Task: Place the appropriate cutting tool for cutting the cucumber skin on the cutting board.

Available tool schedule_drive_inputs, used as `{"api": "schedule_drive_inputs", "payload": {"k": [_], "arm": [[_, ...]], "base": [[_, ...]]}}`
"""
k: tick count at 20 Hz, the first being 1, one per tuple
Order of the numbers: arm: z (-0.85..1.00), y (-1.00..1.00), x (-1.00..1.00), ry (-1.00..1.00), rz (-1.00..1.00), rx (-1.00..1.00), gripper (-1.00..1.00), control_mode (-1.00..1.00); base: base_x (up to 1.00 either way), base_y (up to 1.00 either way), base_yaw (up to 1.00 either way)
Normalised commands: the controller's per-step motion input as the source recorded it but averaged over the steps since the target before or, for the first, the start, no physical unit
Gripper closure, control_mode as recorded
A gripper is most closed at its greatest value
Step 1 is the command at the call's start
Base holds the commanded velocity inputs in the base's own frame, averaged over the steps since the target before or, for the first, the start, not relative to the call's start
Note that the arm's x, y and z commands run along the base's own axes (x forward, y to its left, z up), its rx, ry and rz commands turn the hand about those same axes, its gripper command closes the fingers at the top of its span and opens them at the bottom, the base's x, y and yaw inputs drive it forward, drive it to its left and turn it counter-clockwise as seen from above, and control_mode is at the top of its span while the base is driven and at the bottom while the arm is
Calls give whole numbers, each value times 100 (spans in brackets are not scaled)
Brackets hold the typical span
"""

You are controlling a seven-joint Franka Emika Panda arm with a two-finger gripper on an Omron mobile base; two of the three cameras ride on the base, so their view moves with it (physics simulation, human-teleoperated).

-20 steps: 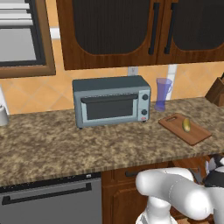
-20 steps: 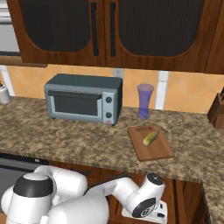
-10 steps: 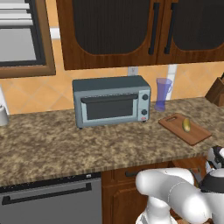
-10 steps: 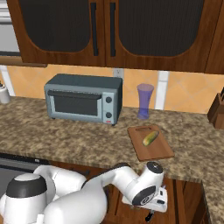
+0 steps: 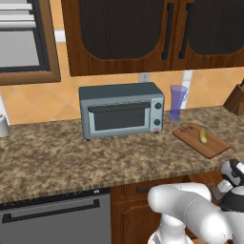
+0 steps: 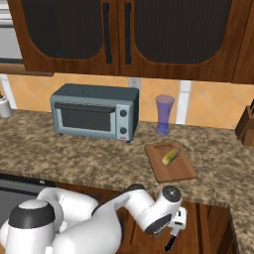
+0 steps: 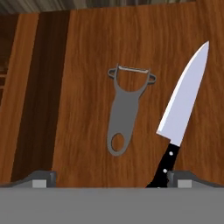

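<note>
Peeler (image 7: 124, 111) flat on wood beside knife (image 7: 181, 113), jaws (image 7: 111, 179) spread wide (empty), cucumber (image 6: 170, 157) on cutting board (image 6: 171, 171), no legible writing.

Base views flank arm, share counter (image 5: 71, 157); hand view close over wood.

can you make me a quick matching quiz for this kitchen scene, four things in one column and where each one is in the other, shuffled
Things:
1. yellowish-green oval cucumber
2. slim grey metal peeler
3. translucent purple tumbler
4. grey boxy toaster oven

Places:
A. standing on the counter by the back wall, to the right of the oven
B. lying on a brown wooden surface beside a black-handled kitchen knife
C. on the reddish-brown wooden cutting board
D. on the speckled granite counter, left of the board

Pairs: 1-C, 2-B, 3-A, 4-D
</note>
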Motion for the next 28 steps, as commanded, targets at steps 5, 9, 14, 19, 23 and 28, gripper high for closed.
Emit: {"api": "schedule_drive_inputs", "payload": {"k": [5, 9, 14, 19, 23, 28], "arm": [[-17, -10, 7, -6, -5, 0, -100, -100], [0, -2, 9, 0, -6, 0, -100, -100], [-8, 0, 20, 4, -4, 0, -100, -100], [-33, 0, 16, 2, -1, 0, -100, -100], [-26, 0, 16, 0, -1, 0, -100, -100], [-25, 0, 6, 2, 0, 0, -100, -100]], "base": [[0, 0, 0], [0, 0, 0], [0, 0, 0], [0, 0, 0], [0, 0, 0], [0, 0, 0]]}}
